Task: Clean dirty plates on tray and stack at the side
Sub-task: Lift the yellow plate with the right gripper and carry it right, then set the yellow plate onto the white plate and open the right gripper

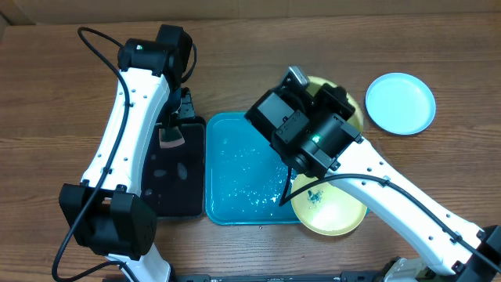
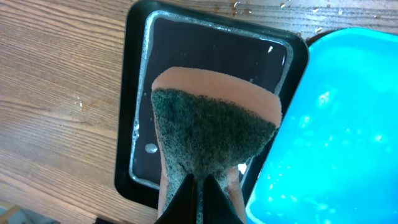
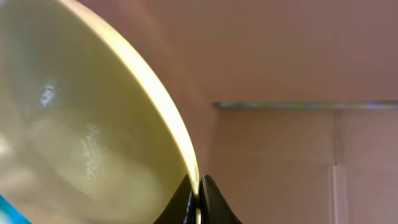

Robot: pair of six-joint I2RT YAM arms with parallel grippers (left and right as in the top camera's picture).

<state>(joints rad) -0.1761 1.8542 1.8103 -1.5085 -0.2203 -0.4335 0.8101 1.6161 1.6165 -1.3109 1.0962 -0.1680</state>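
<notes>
Clamping plate rim, right gripper mostly cropped

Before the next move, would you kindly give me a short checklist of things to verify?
1. Right hand grips the yellow-green round plastic plate by its rim: ok.
2. Left hand holds the green-faced sponge: ok.
3. Sponge against that plate: not ok; it hangs over the small black tray.
4. Held plate's face clean: cannot tell.
5. Second yellow-green plate clean: not ok, dark smudge.
6. Pale blue round plate off the turquoise rectangular tray: ok.

Robot lab: wood table, cardboard walls
</notes>
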